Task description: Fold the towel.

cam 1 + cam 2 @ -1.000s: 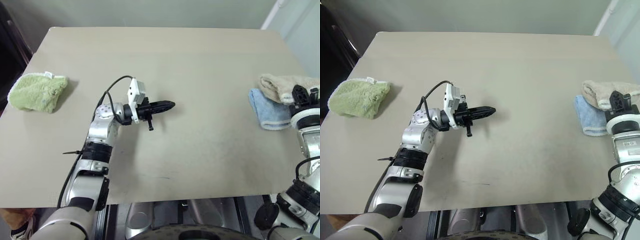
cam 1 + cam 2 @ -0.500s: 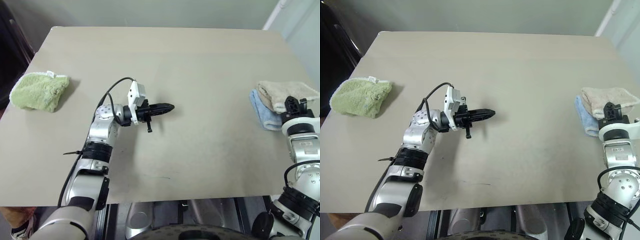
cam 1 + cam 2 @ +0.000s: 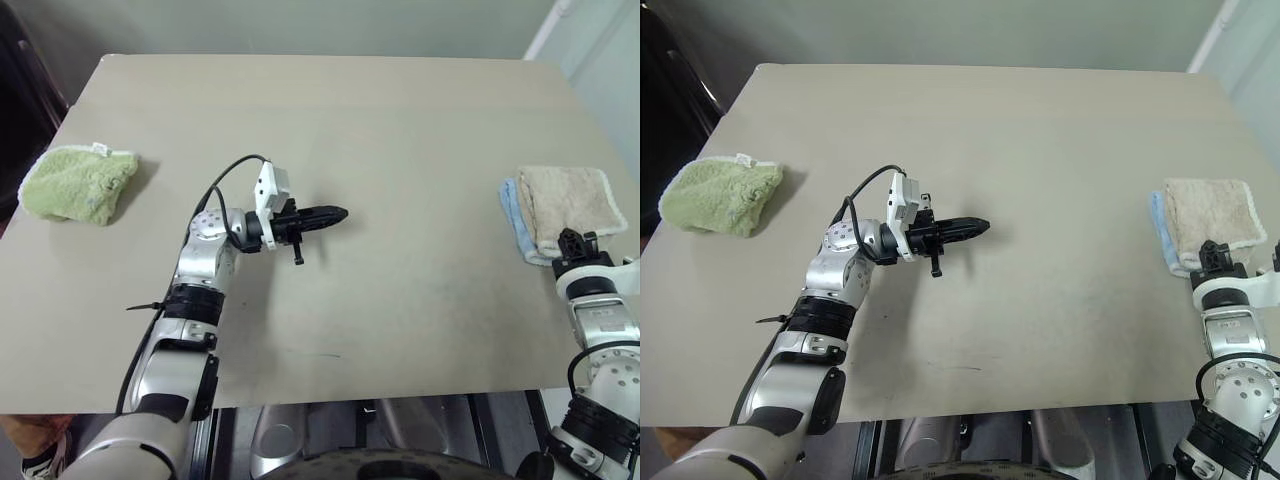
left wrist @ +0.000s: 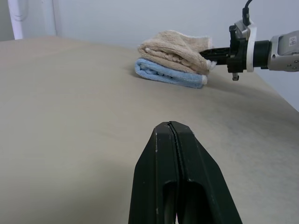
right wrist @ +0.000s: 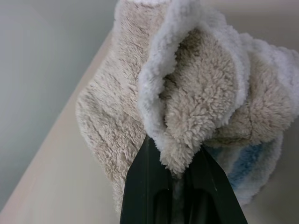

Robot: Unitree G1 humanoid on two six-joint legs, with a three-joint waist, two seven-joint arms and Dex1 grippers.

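Towel (image 3: 1206, 212) folded atop blue cloth (image 3: 512, 212), edge pinched in right pincer (image 5: 175, 172).
Left pincer (image 3: 335, 213) shut, empty, parked well away above surface (image 3: 400, 120).

A beige table (image 3: 330, 130) carries three cloths. A green cloth (image 3: 75, 184) lies near its left edge, well apart from the left gripper (image 3: 338, 212) and behind its wrist. A blue cloth (image 3: 520, 228) lies near the right edge, just ahead of the right gripper (image 3: 578, 240). The towel (image 3: 565, 205) lies folded on the blue cloth, its near edge at that gripper.
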